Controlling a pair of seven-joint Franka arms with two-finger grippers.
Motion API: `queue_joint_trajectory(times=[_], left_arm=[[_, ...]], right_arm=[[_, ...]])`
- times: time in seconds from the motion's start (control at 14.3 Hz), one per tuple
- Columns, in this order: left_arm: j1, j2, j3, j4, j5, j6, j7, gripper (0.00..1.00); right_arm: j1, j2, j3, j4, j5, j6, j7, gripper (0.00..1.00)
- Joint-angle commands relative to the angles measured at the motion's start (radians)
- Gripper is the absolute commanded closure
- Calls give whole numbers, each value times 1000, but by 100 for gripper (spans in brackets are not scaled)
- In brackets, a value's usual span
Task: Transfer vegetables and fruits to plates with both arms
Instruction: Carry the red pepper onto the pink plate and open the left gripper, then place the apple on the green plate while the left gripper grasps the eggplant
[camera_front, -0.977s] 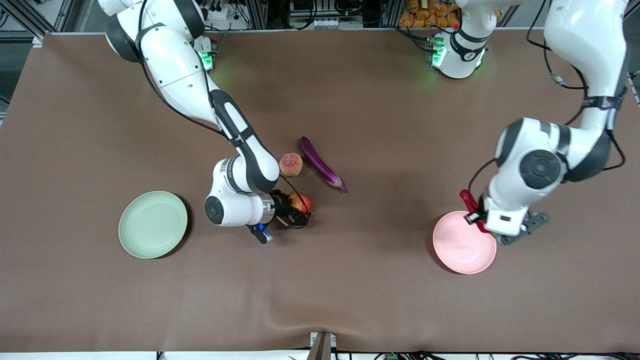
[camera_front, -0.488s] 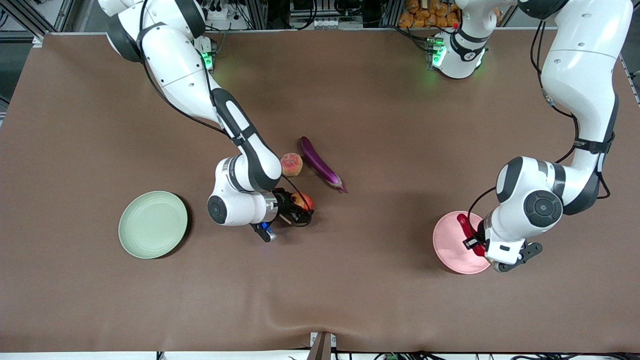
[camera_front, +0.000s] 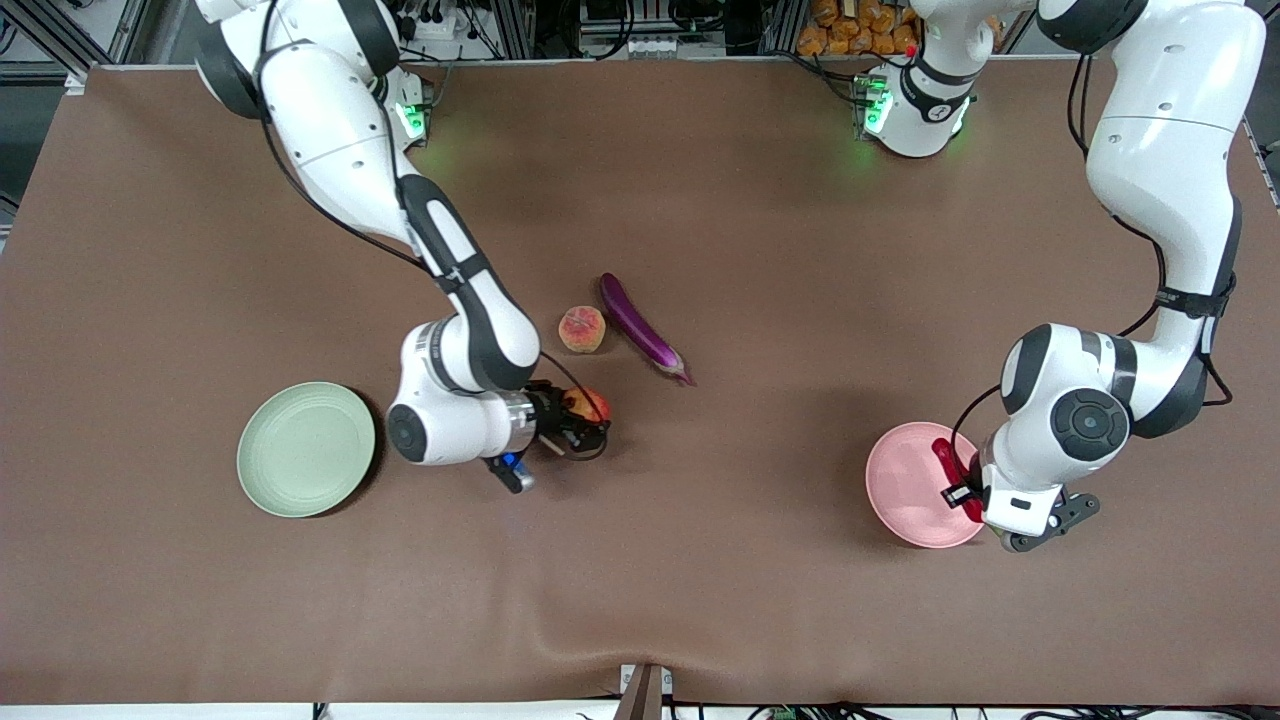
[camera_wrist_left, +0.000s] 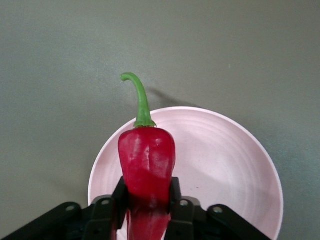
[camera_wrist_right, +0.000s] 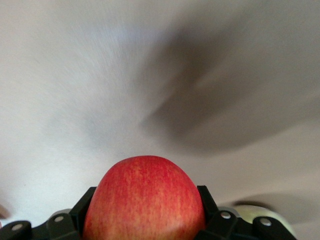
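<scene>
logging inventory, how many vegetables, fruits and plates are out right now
Vegetables: 2, eggplant, chili pepper in left gripper
Fruits: 2, peach, red-yellow fruit in right gripper
Plates: 2, green plate, pink plate
Total: 6

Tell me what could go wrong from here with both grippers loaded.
1. The left gripper grips the chili around its middle over the pink plate; released while tilted, it could roll toward the rim.
2. The right gripper holds the round red fruit short of the green plate; a smooth round fruit might slip in transit.
3. Once on that plate, it may roll off.
</scene>
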Motion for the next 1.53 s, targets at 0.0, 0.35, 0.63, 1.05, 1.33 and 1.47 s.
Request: queue_joint_trajectory(times=[0.0,0.35,0.63,1.05,1.33,1.47], left_arm=[[-12,7,6,17,26,7,-18,0],[-29,-36,-81,-8,4,-103,-40,0],[-67,-45,-292,-15,-16,-211,-444,0],[-391,7,-310,-23,-18,-162,-1057,0],[-526,53,-269,-34,6,-89,-1254,0],[-598,71,-194,-39,8,-38,-1291,0]], right_arm=[[-53,-93,5,-17,-95,-64,6,100],[-136,-184,6,-21,-230,-137,-68,100],[-208,-251,5,-43,-380,-226,-221,100],[-323,-288,3,-98,-492,-225,-476,100],[-432,-285,3,-127,-581,-219,-678,100],[-444,-278,3,-138,-647,-214,-695,100]])
